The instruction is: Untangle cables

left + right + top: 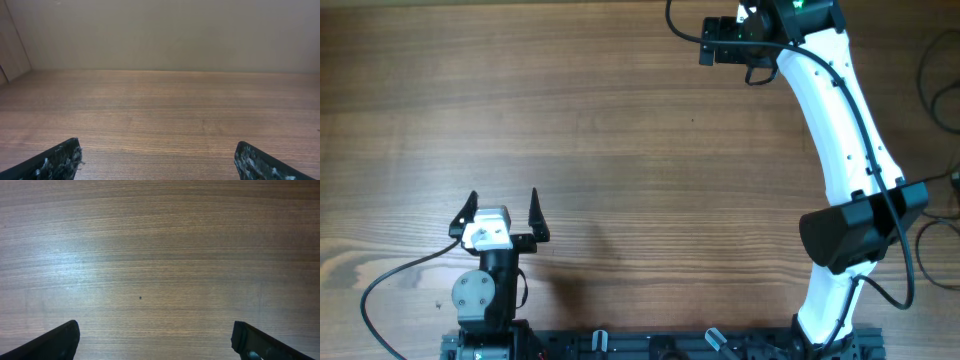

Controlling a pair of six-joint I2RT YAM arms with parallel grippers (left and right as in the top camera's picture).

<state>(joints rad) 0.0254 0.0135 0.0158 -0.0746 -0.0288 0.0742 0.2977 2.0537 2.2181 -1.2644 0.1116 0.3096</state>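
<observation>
Honestly, no cables show in the left gripper (502, 197) or right gripper (155, 326), both gaping empty over the table (620, 130), so progress can't be judged.

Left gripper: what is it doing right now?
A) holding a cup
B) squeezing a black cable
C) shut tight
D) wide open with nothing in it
D: the left gripper has its two fingers spread far apart, and the left wrist view shows only the wooden table between them.
</observation>
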